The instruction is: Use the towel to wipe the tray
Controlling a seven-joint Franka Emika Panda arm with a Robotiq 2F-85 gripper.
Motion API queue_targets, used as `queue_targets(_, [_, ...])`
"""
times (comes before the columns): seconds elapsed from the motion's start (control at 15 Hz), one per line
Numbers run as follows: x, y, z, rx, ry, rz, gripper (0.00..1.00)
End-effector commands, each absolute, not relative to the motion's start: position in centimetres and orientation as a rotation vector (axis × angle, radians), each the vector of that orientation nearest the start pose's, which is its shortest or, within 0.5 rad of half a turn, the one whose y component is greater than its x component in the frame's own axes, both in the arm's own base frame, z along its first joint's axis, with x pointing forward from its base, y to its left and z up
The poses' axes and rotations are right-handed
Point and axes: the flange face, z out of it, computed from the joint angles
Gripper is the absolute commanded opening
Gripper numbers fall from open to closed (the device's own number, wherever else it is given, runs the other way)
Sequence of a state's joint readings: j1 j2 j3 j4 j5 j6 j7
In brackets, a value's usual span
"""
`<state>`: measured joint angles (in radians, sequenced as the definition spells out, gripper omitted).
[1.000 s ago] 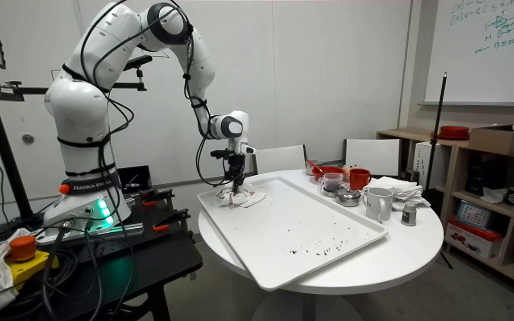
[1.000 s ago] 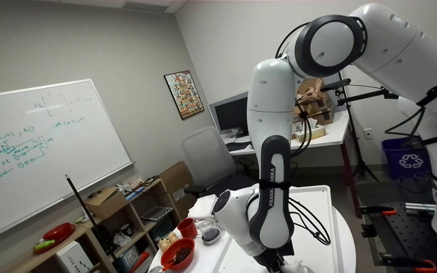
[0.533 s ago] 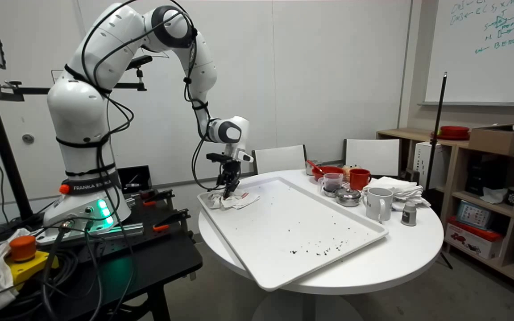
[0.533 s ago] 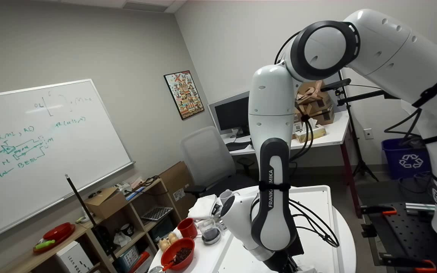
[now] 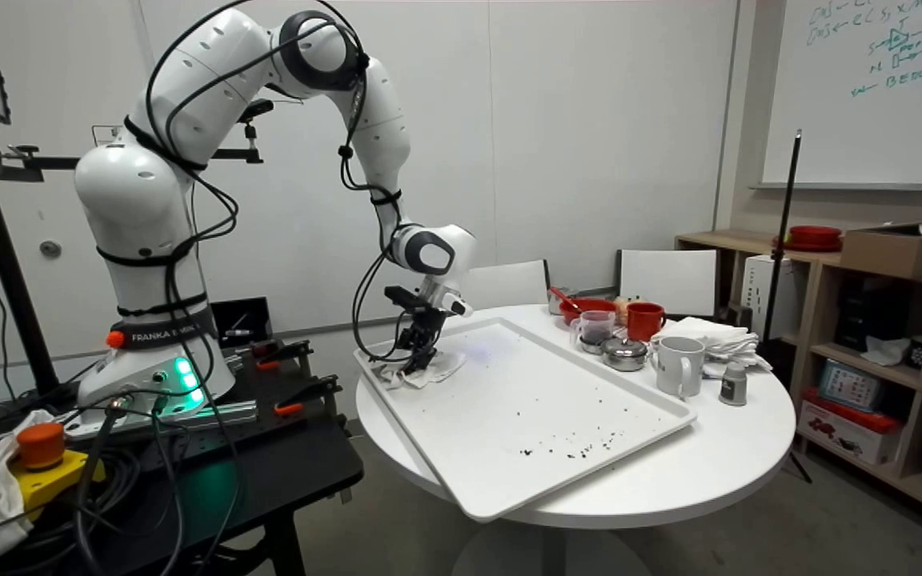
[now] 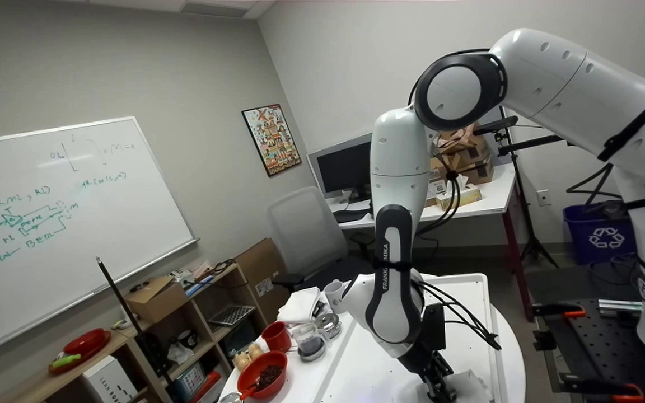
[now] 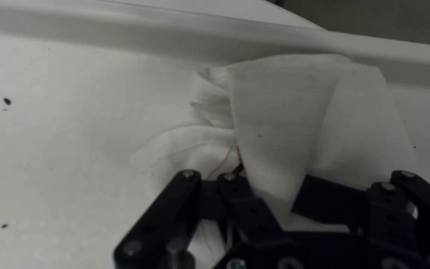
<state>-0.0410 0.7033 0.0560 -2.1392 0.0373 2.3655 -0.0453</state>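
Note:
The white towel [image 5: 441,368] lies crumpled on the white tray [image 5: 501,400], at the tray's end nearest the robot base. It also shows in an exterior view [image 6: 468,385]. My gripper [image 5: 414,366] is tilted and low over the tray, with its fingers in the towel. In the wrist view, a fold of towel [image 7: 282,112] narrows and runs between the two black fingers [image 7: 267,194], pinched there. The towel's far edge lies against the tray's raised rim. Dark crumbs [image 5: 581,450] lie scattered towards the tray's opposite end. A few dark specks [image 7: 7,101] show beside the towel.
Beside the tray on the round table stand a red bowl of dark bits [image 6: 263,374], a red mug [image 5: 645,322], a clear cup [image 5: 595,326], a metal tin [image 5: 623,354], a pale mug [image 5: 679,366], a shaker [image 5: 733,384] and folded white cloths [image 5: 709,340].
The gripper and towel have shifted across the tray towards its long edge near the robot base. The arm has lowered and the wrist has tilted more. The crumbs at the opposite end have not moved.

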Motion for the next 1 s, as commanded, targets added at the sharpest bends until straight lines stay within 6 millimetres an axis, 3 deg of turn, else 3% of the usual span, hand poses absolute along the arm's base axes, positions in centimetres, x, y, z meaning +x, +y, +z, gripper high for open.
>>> queue_targets(0.0, [49.3,-3.8,3.5,-2.927,0.122,0.735,0.08])
queue_targets(0.4, [49.3,-12.7,3.5,-2.868,0.456,0.69,0.08])
queue_targets(0.93, [47.9,-23.2,2.9,-2.768,0.873,0.656,0.08])
